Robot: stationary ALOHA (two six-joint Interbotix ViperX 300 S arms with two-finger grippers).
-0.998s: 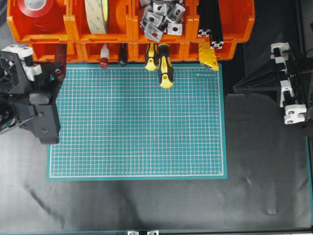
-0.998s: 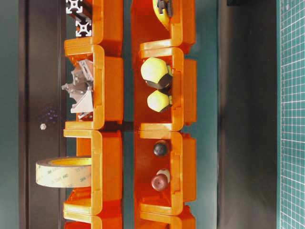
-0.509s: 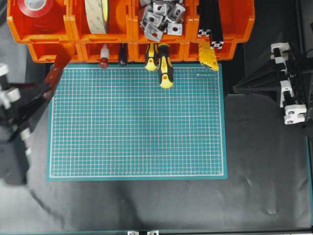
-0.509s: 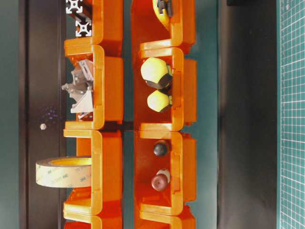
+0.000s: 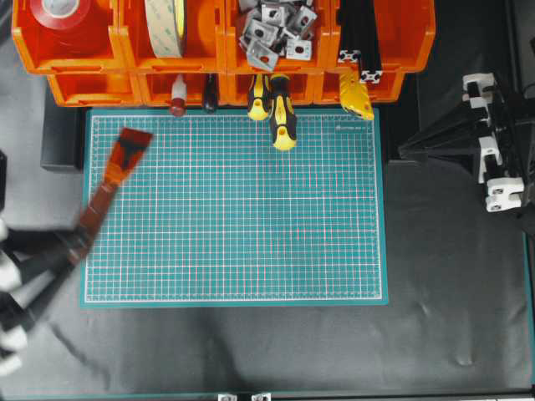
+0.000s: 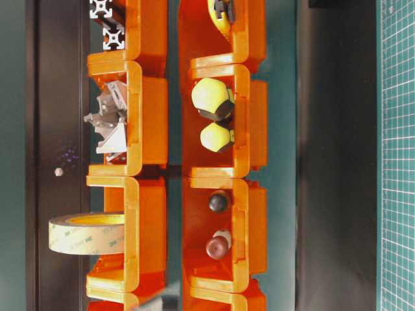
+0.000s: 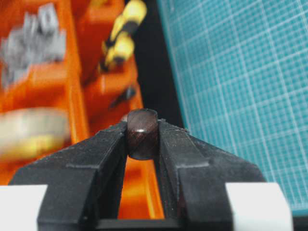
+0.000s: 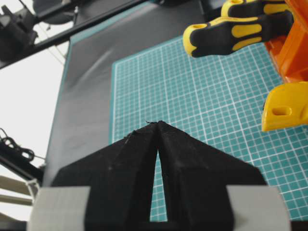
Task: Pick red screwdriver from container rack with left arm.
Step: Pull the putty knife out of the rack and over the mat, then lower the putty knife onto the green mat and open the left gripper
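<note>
Red screwdriver [image 5: 107, 188]: one; yellow-black screwdrivers [image 5: 282, 111]: two.

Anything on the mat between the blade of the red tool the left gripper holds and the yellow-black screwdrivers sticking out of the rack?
No. In the overhead view, only bare green mat lies between the red screwdriver and the yellow-black screwdrivers.

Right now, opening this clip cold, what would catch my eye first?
The row of bright orange bins, the container rack, fills the top of the overhead view. Next comes the red screwdriver, slanting over the left edge of the green cutting mat, its handle clamped in the blurred left claw. Two yellow-and-black screwdrivers poke out of a lower bin onto the mat.
</note>
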